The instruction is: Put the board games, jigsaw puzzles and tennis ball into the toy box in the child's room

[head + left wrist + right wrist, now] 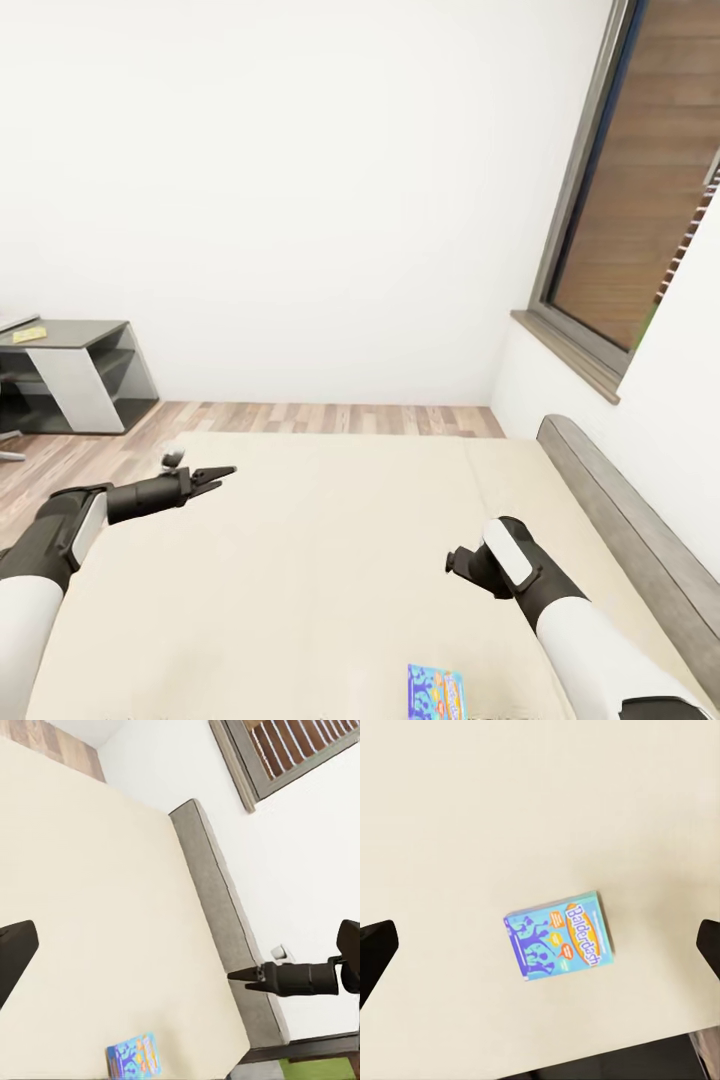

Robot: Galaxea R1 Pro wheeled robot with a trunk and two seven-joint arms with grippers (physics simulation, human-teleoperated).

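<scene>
A flat rectangular blue cardboard board game box (557,934) with cartoon print and an orange logo lies face up on the smooth plain beige mattress of the wide bed (330,560), close to the mattress's near edge and apart from both arms. The matte black left gripper (218,478) hovers over the mattress's left side, its slim pointed fingers slightly parted and empty. The right gripper (458,565) hangs above the box, fingers spread wide and empty. A grey padded headboard (625,520) runs along the right edge.

board game (558,934): blue, cartoon print | mattress (330,560): plain beige | headboard (625,525): grey
</scene>
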